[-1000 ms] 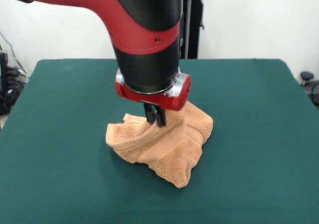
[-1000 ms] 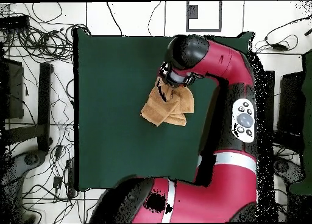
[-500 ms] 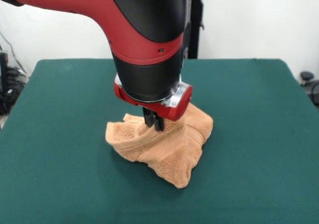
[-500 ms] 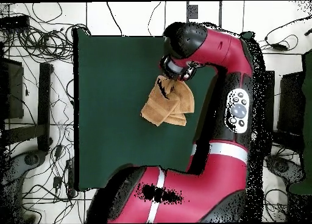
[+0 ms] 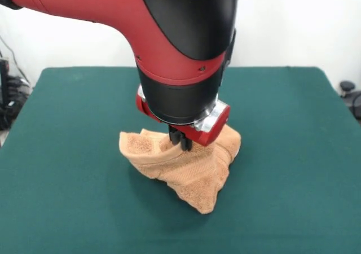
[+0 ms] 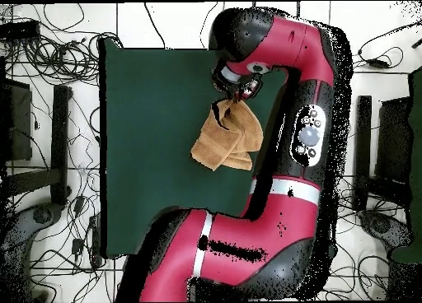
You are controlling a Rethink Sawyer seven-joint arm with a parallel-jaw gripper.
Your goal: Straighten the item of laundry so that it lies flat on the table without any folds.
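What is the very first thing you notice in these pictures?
The big red and black robot arm fills the top of the front view, coming down over the middle of the dark green table. Right under it sits a crumpled orange-tan towel, bunched into a heap. The gripper is pressed into the top of the heap.

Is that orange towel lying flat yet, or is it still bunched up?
Bunched up. The towel sits in a folded, humped heap on the green table, its top pinched in the pincer.
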